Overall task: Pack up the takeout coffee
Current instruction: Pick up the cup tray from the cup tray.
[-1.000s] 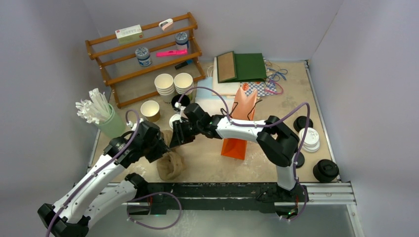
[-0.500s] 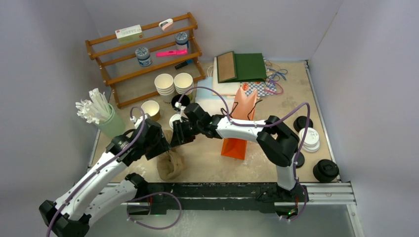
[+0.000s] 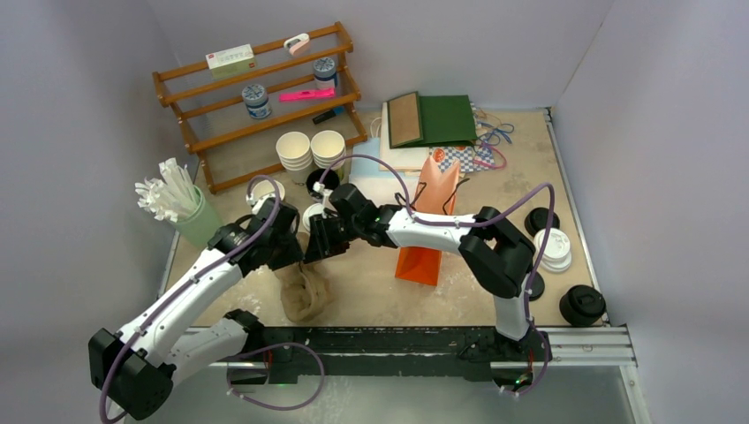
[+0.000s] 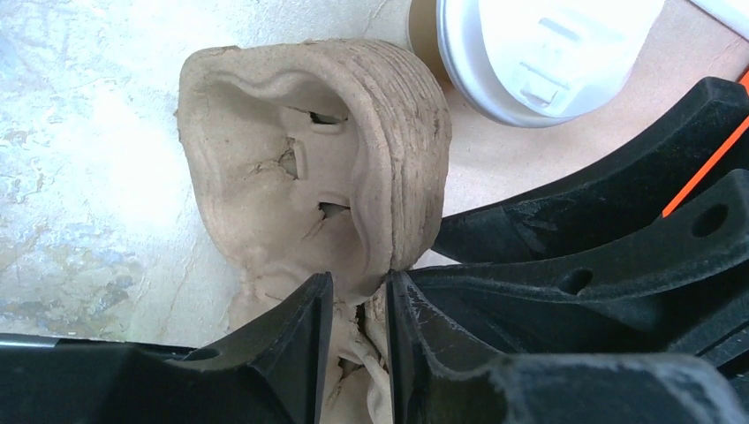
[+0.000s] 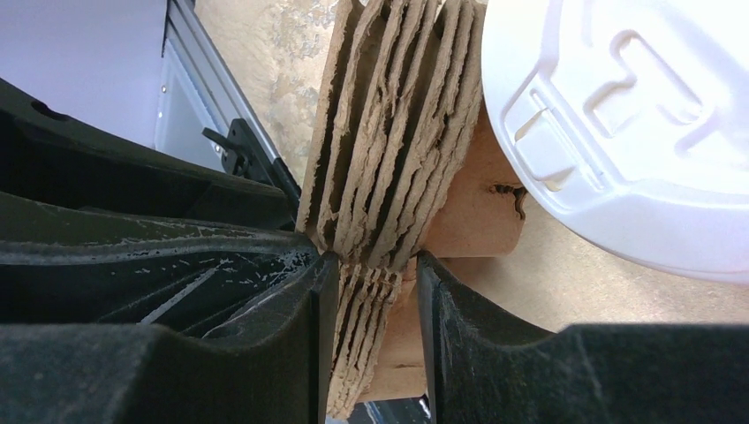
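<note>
A stack of brown moulded-pulp cup carriers (image 3: 302, 290) lies near the table's front, between both arms. My left gripper (image 3: 288, 253) is shut on the top carrier (image 4: 291, 177), its jaws (image 4: 353, 305) pinching the carrier's edge. My right gripper (image 3: 316, 247) is shut on the layered edges of the carrier stack (image 5: 397, 132), jaws (image 5: 369, 291) on either side. One takeout coffee cup with a white lid (image 3: 312, 215) stands just behind the grippers; its lid (image 4: 539, 53) (image 5: 618, 124) shows in both wrist views. An open kraft cup (image 3: 265, 189) is partly hidden by my left arm.
An orange paper bag (image 3: 436, 190) stands right of the grippers. White stacked cups (image 3: 309, 148), a black cup (image 3: 316, 181), a wooden rack (image 3: 261, 97), a green holder of stirrers (image 3: 181, 208), and black and white lids (image 3: 549, 238) lie around.
My left arm has swung forward toward the right gripper. Its jaws opened wider, then closed on the carrier's edge. The right arm has not moved.
</note>
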You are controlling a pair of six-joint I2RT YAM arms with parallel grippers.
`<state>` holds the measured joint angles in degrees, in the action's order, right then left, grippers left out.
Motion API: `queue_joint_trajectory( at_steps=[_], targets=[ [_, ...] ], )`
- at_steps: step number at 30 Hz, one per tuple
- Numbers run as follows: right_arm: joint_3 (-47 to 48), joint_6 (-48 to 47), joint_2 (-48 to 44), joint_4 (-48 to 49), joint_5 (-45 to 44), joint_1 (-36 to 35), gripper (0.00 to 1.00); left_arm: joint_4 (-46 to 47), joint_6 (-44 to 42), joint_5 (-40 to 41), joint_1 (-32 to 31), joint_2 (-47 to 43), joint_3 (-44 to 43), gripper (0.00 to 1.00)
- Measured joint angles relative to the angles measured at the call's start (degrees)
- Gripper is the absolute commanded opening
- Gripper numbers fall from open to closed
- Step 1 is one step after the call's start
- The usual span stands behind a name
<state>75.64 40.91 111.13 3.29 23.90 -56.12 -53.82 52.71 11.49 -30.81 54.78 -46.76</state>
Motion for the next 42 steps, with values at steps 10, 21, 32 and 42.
queue_joint_trajectory(
  at_steps=[10, 21, 32, 42],
  targets=[
    [0.00, -0.04, 0.00, -0.44, -0.35, 0.42, 0.39, 0.39, -3.45, -0.09, 0.46, 2.91, -1.77, 0.13],
    [0.00, -0.07, 0.15, -1.14, -0.46, 1.33, 0.44, -4.20, -4.48, 3.30, 0.48, 3.28, -5.90, 0.13],
    [0.00, -0.87, 0.15, 1.16, -0.42, 1.40, 0.70, -4.55, -5.57, 3.26, 0.57, 3.10, -5.88, 0.24],
    [0.20, -1.18, 0.17, 1.64, -0.94, 0.57, 0.93, -4.61, -5.84, 3.06, 1.66, 2.64, -5.77, 0.22]
  ],
)
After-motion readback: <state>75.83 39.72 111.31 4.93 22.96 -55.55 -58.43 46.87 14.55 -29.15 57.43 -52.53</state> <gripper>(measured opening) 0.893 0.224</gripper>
